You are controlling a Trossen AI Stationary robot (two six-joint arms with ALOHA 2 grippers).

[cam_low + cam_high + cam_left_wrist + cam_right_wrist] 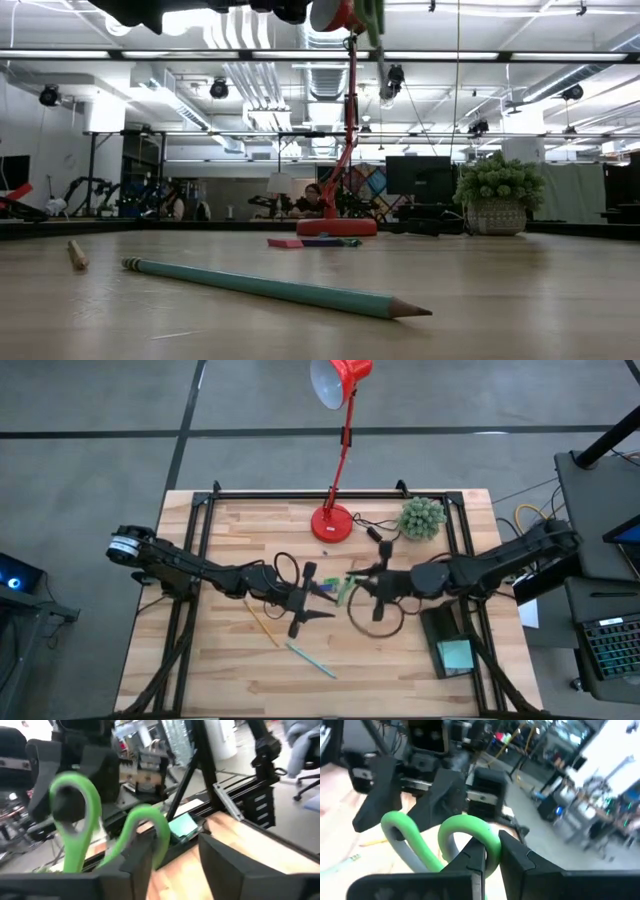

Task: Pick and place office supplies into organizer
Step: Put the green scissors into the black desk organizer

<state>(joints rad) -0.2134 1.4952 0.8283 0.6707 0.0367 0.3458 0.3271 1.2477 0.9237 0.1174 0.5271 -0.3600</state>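
Observation:
The green-handled scissors (345,587) hang in the air over the table's middle, between my two grippers. My right gripper (492,865) comes in from the table's right and is shut on one handle loop. My left gripper (175,865) faces it from the table's left, open, its fingers beside the loops (82,815). The blades are hidden. A yellow pencil (262,625) and a teal pencil (312,660) lie flat on the wood near the front. The dark organizer (440,632) sits at the front right with a teal sticky-note pad (457,654) in it. My right gripper pinches the rim of one green handle loop (487,837) between its two fingers, coming about level from the table's right. The other loop (405,837) stands free beside it, and the scissors are clear of the table. My left gripper: one finger (137,862) stands close against a loop; whether it touches, I cannot tell.
A red desk lamp (333,520) and a green ball plant (422,518) stand at the far side. Small pink and green pieces (310,242) lie near the lamp's base. Black frame rails (190,560) run along the table's sides. Bare wood lies at the front left.

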